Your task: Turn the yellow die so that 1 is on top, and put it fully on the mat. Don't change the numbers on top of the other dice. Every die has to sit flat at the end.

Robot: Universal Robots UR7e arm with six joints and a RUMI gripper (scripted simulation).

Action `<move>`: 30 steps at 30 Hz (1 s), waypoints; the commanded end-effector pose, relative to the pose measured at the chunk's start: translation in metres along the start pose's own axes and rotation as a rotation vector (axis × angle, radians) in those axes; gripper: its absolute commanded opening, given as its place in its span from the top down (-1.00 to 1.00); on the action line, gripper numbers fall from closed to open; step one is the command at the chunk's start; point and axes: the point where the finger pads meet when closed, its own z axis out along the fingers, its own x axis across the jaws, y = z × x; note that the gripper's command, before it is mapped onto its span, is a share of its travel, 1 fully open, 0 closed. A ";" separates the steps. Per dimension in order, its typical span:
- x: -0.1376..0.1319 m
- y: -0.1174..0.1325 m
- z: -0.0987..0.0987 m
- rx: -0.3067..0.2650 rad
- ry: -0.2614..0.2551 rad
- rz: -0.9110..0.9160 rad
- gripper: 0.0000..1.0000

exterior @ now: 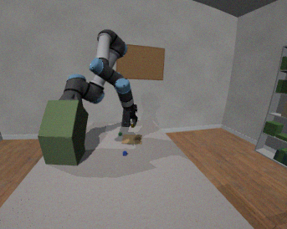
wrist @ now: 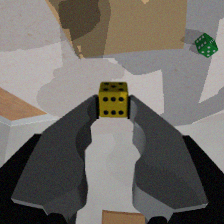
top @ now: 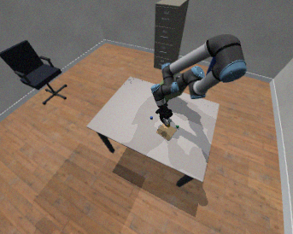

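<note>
My gripper (wrist: 113, 97) (exterior: 133, 124) is shut on the yellow die (wrist: 113, 100) and holds it in the air, with the jaws tilted. In the wrist view the die's larger visible face shows six pips and the narrower face above it shows five; its other faces are hidden. The tan mat (top: 166, 134) (exterior: 128, 139) (wrist: 145, 30) lies on the table beyond and below the die. A green die (top: 177, 126) (exterior: 120, 134) (wrist: 206, 45) rests on the table beside the mat. A blue die (top: 151, 118) (exterior: 125, 153) rests on the table, off the mat.
The white table (top: 119, 111) (exterior: 95, 192) carries the dice and mat. A large green block (exterior: 59, 129) stands by the arm's base. The arm's shadow falls across the table and part of the mat. A chair (top: 38, 77) and a cabinet (top: 167, 34) stand away from the table.
</note>
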 end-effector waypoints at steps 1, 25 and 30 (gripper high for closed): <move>0.001 -0.001 0.001 -0.136 0.024 -0.006 0.94; 0.002 -0.004 0.000 -0.343 0.037 -0.003 0.94; 0.002 -0.005 0.002 -0.343 0.037 -0.003 0.94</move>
